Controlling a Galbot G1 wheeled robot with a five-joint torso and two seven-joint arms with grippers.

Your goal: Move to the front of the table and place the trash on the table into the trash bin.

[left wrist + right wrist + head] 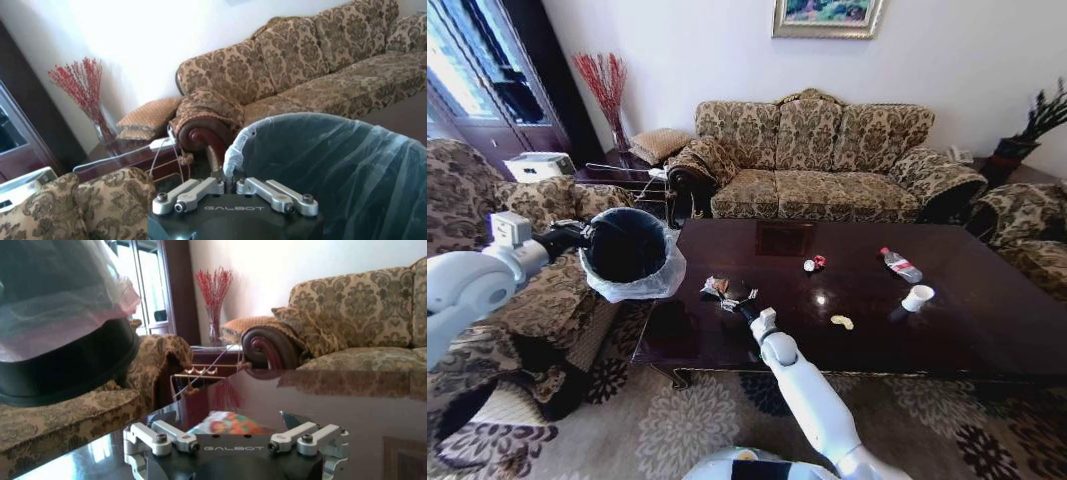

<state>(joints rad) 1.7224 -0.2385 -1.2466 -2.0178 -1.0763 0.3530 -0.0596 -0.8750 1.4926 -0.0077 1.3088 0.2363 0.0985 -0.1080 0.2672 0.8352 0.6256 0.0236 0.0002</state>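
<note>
Crinkled snack packet (pixel 727 291) between spread right pincer (pixel 745 306); left pincer (pixel 587 232) pinching bag-lined round trash bin (pixel 631 247).

We see the dark glossy worktop (pixel 987 330) before the sofa. On it lie a snack packet (pixel 726 291) near its left front corner, a small red-white wrapper (pixel 813 264) toward the middle, a clear bottle with red cap (pixel 900 265), a white paper cup (pixel 917 298) beside it, and a yellowish scrap (pixel 842 322) nearer the front edge.
</note>
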